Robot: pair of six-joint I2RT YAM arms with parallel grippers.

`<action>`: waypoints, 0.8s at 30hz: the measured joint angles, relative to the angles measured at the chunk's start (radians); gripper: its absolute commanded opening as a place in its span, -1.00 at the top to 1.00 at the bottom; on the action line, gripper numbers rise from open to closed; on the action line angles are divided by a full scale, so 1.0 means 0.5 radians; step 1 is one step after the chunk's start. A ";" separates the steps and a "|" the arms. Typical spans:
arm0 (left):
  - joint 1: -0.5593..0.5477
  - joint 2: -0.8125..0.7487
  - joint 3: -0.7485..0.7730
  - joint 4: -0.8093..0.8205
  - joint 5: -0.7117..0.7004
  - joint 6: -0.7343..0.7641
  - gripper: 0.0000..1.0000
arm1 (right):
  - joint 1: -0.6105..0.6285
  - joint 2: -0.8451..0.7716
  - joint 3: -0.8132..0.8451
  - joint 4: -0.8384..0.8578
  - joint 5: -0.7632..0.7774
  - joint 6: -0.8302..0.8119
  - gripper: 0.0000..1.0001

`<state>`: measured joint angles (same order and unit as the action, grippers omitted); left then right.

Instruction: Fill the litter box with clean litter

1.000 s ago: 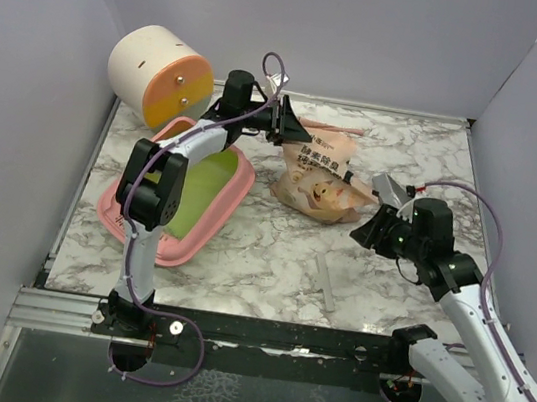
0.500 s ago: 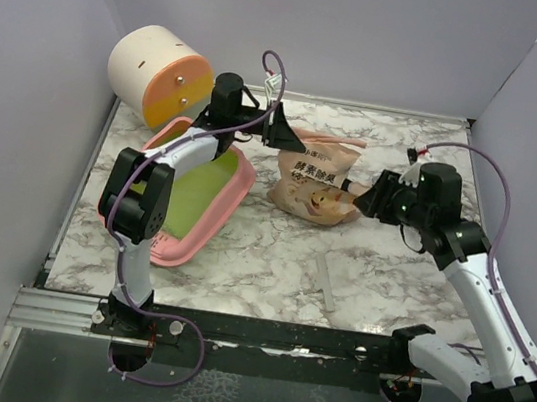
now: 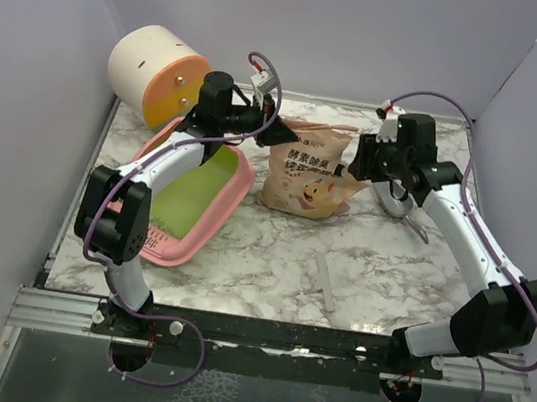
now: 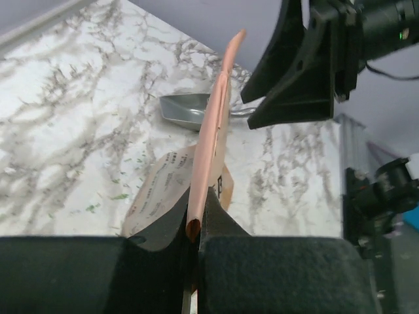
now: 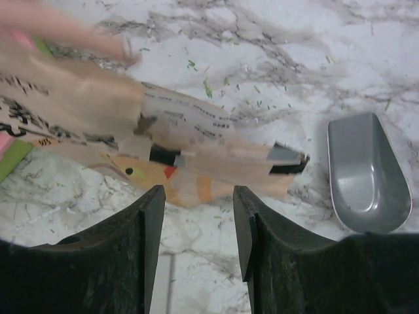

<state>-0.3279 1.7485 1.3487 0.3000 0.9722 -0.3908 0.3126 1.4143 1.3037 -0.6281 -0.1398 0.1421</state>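
The pink litter box (image 3: 208,214) with a lime-green bottom lies at the left on the marble table. The tan paper bag (image 3: 303,174) with a cartoon animal stands beside it, right of the box. My left gripper (image 3: 277,132) is shut on the bag's pink top strip (image 4: 216,124), seen edge-on in the left wrist view. My right gripper (image 3: 363,163) is open and empty, just right of the bag; in the right wrist view the bag (image 5: 196,171) lies just beyond its fingertips (image 5: 154,203). No loose litter mass shows; only stray green flecks on the table.
A cream-and-orange cylinder (image 3: 158,74) stands at the back left behind the box. A grey metal scoop (image 3: 405,203) lies right of the bag, also seen in the right wrist view (image 5: 366,173). A thin pale strip (image 3: 326,281) lies on the table near the front.
My left gripper has pulled the bag's top left and stood the bag more upright. My right arm has risen and moved back along the bag's right side, uncovering the scoop.
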 measured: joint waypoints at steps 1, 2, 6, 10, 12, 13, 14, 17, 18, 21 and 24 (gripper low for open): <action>-0.018 -0.022 -0.012 -0.008 -0.014 0.078 1.00 | 0.000 0.040 0.037 0.009 -0.009 -0.025 0.04; -0.038 -0.046 -0.031 -0.009 -0.040 0.166 1.00 | -0.002 0.089 0.076 0.028 -0.021 -0.047 0.02; -0.147 -0.156 -0.136 -0.011 -0.125 0.537 1.00 | -0.050 0.195 0.140 0.111 -0.070 -0.105 -0.11; -0.192 -0.175 -0.142 -0.005 -0.168 0.713 1.00 | -0.259 0.273 0.136 0.146 -0.194 -0.138 -0.17; -0.192 -0.175 -0.161 0.015 -0.187 0.755 1.00 | -0.405 0.297 0.102 0.193 -0.274 -0.128 -0.13; -0.192 -0.175 -0.176 0.037 -0.194 0.768 1.00 | -0.487 0.302 0.070 0.224 -0.340 -0.111 -0.12; -0.186 -0.175 -0.198 0.073 -0.206 0.774 1.00 | -0.575 0.314 0.042 0.243 -0.408 -0.094 -0.12; -0.183 -0.175 -0.263 0.208 -0.228 0.779 1.00 | -0.731 0.392 0.015 0.293 -0.575 -0.051 -0.12; -0.183 -0.175 -0.287 0.260 -0.233 0.780 1.00 | -0.739 0.419 0.009 0.311 -0.626 -0.042 -0.11; -0.183 -0.175 -0.336 0.381 -0.249 0.777 1.00 | -0.717 0.495 -0.002 0.345 -0.877 -0.018 -0.13; -0.183 -0.175 -0.360 0.459 -0.251 0.767 1.00 | -0.699 0.560 -0.008 0.387 -1.130 0.007 -0.14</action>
<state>-0.4194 1.6608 1.1687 0.5293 0.8467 -0.0074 -0.0368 1.6943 1.2999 -0.4347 -0.7048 0.1455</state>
